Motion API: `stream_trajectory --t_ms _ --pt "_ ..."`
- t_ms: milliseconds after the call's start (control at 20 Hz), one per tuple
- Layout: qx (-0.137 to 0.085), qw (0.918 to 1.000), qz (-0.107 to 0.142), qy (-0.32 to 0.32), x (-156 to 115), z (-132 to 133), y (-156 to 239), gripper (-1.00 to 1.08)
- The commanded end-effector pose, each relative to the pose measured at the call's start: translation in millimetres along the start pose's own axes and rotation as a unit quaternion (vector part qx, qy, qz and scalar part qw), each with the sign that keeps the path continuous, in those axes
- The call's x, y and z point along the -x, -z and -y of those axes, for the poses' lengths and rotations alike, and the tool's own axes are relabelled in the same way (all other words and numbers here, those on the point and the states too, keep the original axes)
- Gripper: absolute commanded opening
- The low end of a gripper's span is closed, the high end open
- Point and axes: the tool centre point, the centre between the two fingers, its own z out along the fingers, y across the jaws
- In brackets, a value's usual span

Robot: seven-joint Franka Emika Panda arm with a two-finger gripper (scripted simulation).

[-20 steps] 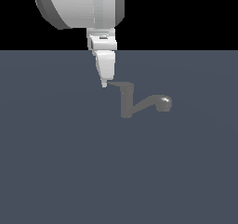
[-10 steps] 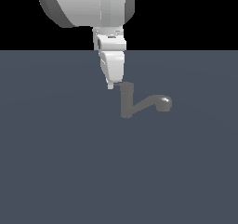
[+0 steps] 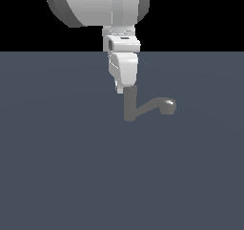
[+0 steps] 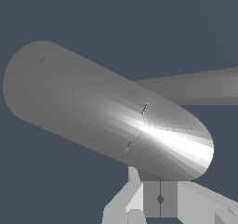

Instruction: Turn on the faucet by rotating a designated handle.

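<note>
— Where's the claw (image 3: 125, 87) sitting?

— Right down beside the top of the faucet (image 3: 143, 108). From the exterior view the white fingers hang straight down from the big pale arm (image 3: 97, 5), and their tips are just left of the head of the grey post (image 3: 129, 107).

— Open or closed?

— In the wrist view the two fingers (image 4: 125, 204) show pressed flat together, with only a thin seam between them. So it looks fully closed, and nothing is caught between the fingers.

— And the handle?

— I can't pick it out in the exterior view; the fingers stand in front of where it would be. In the wrist view a flat, tapering grey bar (image 4: 195, 86) runs off sideways from behind the thick rounded cylinder (image 4: 102, 111) that fills most of the picture. That cylinder looks like the handle. Whether the fingers touch it, I cannot tell.

— The rest of the faucet?

— From the post, a slanted arm climbs toward the exterior view's right and ends in a rounded, shiny knob (image 3: 167, 105). The whole thing stands on a plain slate-blue floor (image 3: 62, 176), with black behind it.
</note>
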Motion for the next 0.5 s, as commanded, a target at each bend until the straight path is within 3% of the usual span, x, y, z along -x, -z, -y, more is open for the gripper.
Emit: stream_trajectory --t_ms 0,450 --pt "0.000 1.0000 -0.001 -0.005 -17.9 -3.9 -0.1 -1.00" --pt "0.003 0.9999 -0.001 -0.010 -76.2 -18.3 -1.7 -1.00"
